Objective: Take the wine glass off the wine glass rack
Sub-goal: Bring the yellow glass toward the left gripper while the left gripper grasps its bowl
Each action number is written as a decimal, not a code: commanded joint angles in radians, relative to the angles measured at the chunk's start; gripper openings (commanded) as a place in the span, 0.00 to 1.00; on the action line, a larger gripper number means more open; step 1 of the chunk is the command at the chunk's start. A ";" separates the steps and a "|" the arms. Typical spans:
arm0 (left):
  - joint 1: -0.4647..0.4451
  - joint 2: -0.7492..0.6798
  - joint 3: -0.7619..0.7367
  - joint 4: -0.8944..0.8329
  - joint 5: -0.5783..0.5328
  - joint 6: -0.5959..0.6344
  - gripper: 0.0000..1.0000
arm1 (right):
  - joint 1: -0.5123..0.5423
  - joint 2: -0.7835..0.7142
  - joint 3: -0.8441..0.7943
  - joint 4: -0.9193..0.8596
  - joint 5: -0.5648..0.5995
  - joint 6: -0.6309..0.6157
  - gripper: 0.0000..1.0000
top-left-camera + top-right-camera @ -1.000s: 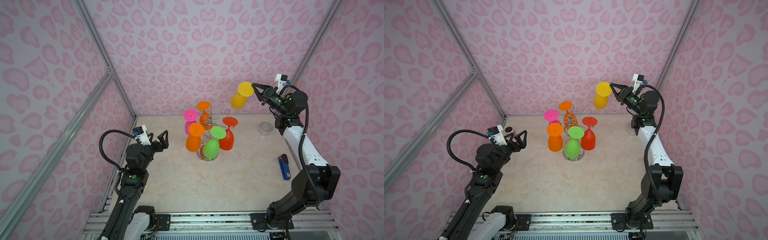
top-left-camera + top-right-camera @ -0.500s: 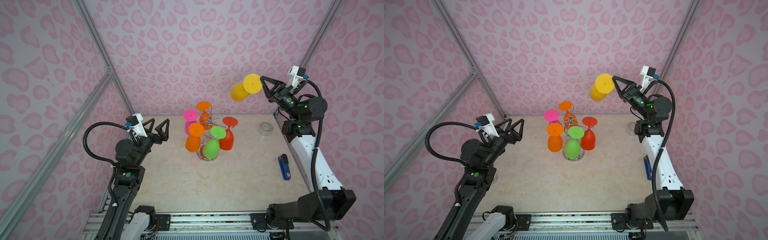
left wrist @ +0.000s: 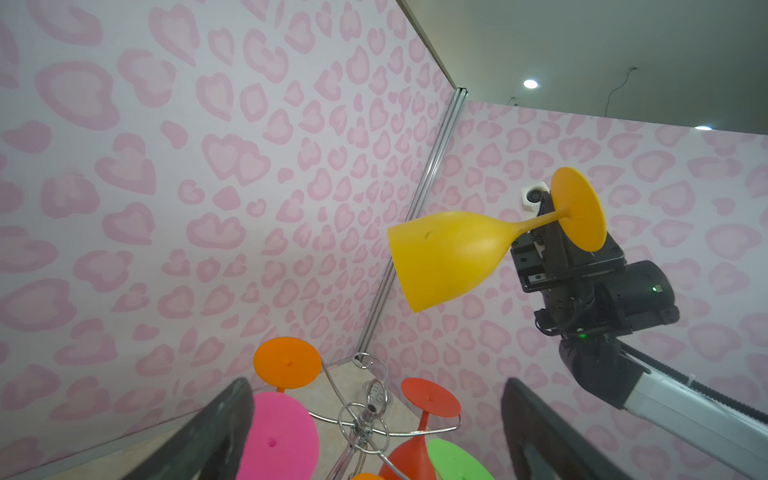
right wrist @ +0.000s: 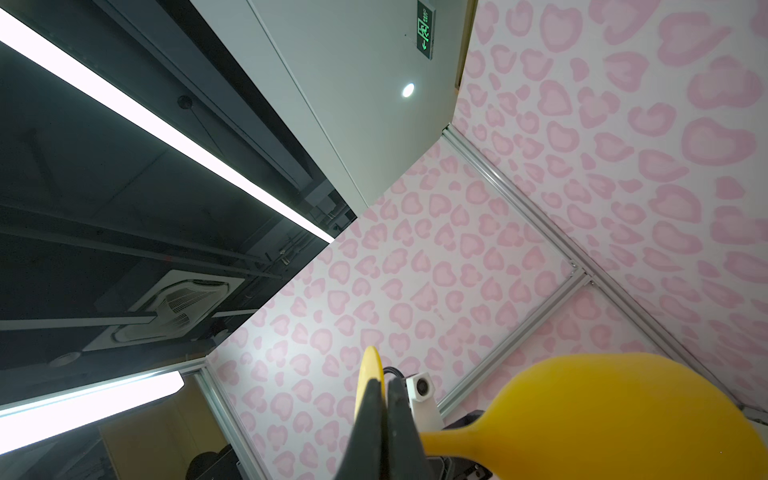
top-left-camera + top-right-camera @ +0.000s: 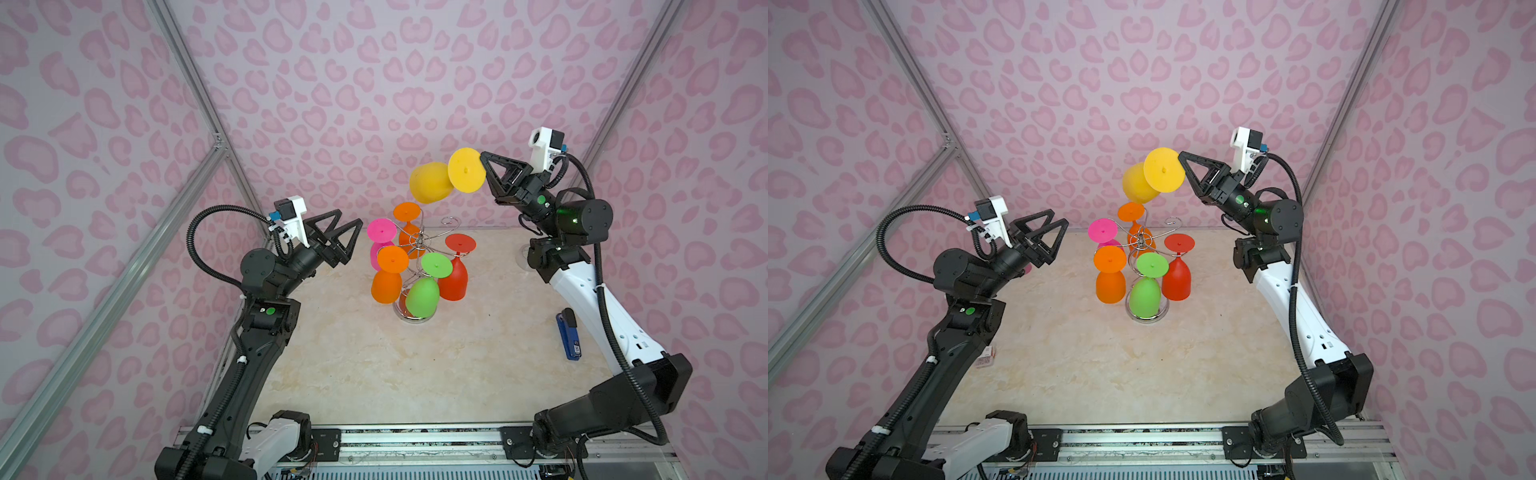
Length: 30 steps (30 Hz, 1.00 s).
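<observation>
Both top views show the yellow glass (image 5: pixel 430 183) held in the air, higher than the hooks of the rack (image 5: pixel 419 240) and clear of them. Its stem is clamped just by the foot between the closed jaws of the right gripper (image 5: pixel 482 155).

Compared with a second ago, the glass has been swung from the rack's right side toward the middle and tipped over. Its bowl is now laid almost sideways, pointing toward the left arm's side. The left gripper (image 5: pixel 350 217) has been raised to about the height of the rack's top, near it, with its jaws spread wide and empty. In the left wrist view the glass (image 3: pixel 449 257) is seen beyond the open fingers (image 3: pixel 208 432), well apart from them.

From this the removal itself is judged done — one hook (image 5: pixel 452 221) is left bare, and five other glasses (image 5: pixel 453 282) hang in place. A handover to the left side may be being prepared.

Little writing can be read. A green exit sign (image 4: pixel 424 30) is caught in the right wrist view, but its characters are too small to make out. A white label on the blue stapler (image 5: pixel 568 338) is likewise illegible — no brand name is visible anywhere.
</observation>
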<state>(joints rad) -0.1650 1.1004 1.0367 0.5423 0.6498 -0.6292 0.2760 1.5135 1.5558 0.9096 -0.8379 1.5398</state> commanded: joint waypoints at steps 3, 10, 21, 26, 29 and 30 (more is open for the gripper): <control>-0.024 0.069 0.041 0.185 0.131 -0.037 0.94 | 0.049 0.051 0.019 0.189 0.021 0.106 0.00; -0.047 0.174 0.077 0.334 0.169 -0.113 0.91 | 0.084 0.119 0.016 0.303 0.040 0.200 0.00; -0.084 0.291 0.112 0.455 0.177 -0.190 0.90 | 0.104 0.199 0.007 0.452 0.064 0.327 0.00; -0.095 0.334 0.130 0.497 0.179 -0.223 0.90 | 0.109 0.224 0.003 0.508 0.075 0.376 0.00; -0.096 0.351 0.140 0.520 0.179 -0.241 0.89 | 0.109 0.230 -0.002 0.521 0.077 0.388 0.00; -0.098 0.355 0.141 0.530 0.180 -0.248 0.89 | 0.109 0.233 -0.003 0.526 0.076 0.391 0.00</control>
<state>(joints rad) -0.2619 1.4437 1.1622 0.9916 0.8192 -0.8455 0.3843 1.7374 1.5581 1.3643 -0.7742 1.9015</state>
